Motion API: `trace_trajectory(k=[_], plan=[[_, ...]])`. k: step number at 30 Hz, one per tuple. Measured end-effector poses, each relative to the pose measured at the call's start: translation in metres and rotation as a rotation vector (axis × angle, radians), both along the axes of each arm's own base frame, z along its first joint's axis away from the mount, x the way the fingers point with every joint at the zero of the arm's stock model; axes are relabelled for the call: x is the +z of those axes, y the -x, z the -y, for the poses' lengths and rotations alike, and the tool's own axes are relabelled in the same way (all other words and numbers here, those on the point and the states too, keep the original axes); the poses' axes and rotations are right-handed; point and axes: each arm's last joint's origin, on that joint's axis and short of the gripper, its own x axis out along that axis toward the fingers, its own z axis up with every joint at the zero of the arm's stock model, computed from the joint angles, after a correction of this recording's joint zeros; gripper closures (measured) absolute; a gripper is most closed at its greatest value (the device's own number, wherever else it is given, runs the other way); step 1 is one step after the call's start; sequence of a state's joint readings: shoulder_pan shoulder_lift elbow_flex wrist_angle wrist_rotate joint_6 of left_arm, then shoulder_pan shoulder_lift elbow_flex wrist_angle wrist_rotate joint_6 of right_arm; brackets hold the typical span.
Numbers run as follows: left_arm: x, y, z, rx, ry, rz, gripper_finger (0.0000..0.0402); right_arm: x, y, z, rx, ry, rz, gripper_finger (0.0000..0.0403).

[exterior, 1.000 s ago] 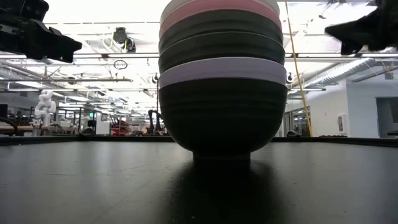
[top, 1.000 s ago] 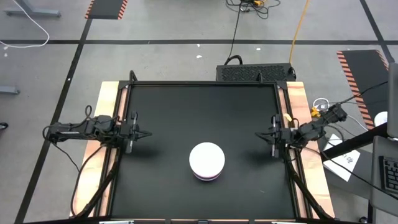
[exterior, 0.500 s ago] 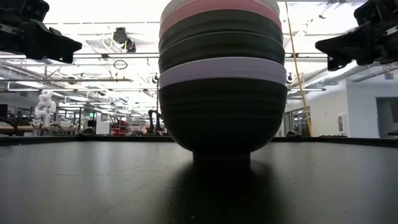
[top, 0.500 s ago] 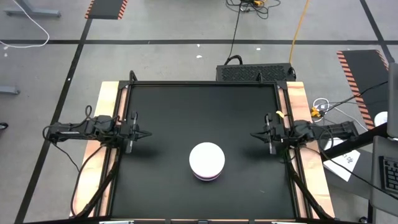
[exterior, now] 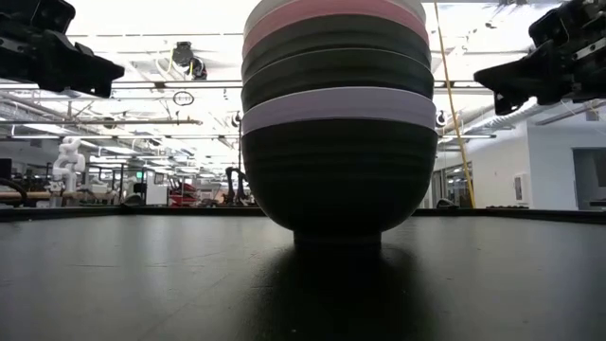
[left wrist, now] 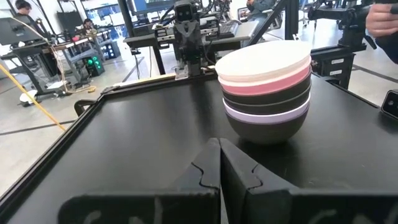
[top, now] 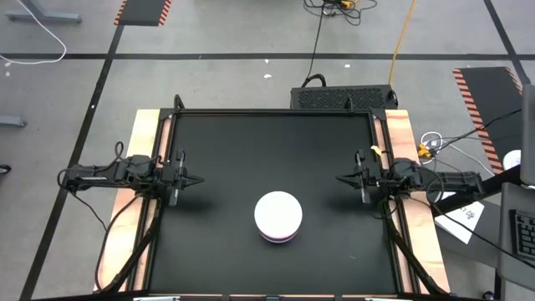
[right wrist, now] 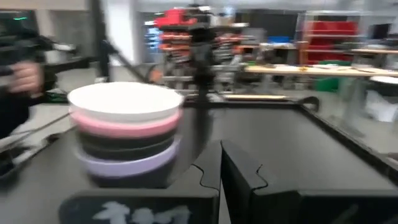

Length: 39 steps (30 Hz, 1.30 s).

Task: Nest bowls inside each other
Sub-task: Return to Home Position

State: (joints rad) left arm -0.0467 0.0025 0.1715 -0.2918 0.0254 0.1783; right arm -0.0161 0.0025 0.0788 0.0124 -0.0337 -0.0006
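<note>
left tool [top: 199,180] and right tool [top: 339,178], pressed together, hang level flanking the stacked bowls [top: 278,215].

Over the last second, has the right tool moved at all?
Yes. Seen from above, the right tool has swung slightly inward from the table's right edge, toward the bowl stack, which stayed put.
</note>
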Motion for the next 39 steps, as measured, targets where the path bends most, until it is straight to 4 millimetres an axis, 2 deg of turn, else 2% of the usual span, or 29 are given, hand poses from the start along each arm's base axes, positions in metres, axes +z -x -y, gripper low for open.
trace_trajectory(k=[3, 12, 24, 39], plan=[[-0.001, 0.0, 0.0, -0.006, 0.0, -0.006, 0.0401, -0.003, 0.0, -0.002, 0.103, 0.015, -0.027, 0.0403], [-0.001, 0.0, 0.0, -0.001, -0.003, -0.007, 0.0401, -0.001, 0.001, 0.012, -0.026, -0.05, -0.014, 0.0403], [-0.002, 0.0, 0.0, -0.015, 0.002, -0.016, 0.0401, 0.011, 0.003, 0.011, 0.128, -0.112, 0.109, 0.0403], [-0.007, -0.002, -0.001, 0.029, -0.004, -0.029, 0.0401, 0.01, 0.002, 0.013, 0.067, -0.073, 0.116, 0.0403]])
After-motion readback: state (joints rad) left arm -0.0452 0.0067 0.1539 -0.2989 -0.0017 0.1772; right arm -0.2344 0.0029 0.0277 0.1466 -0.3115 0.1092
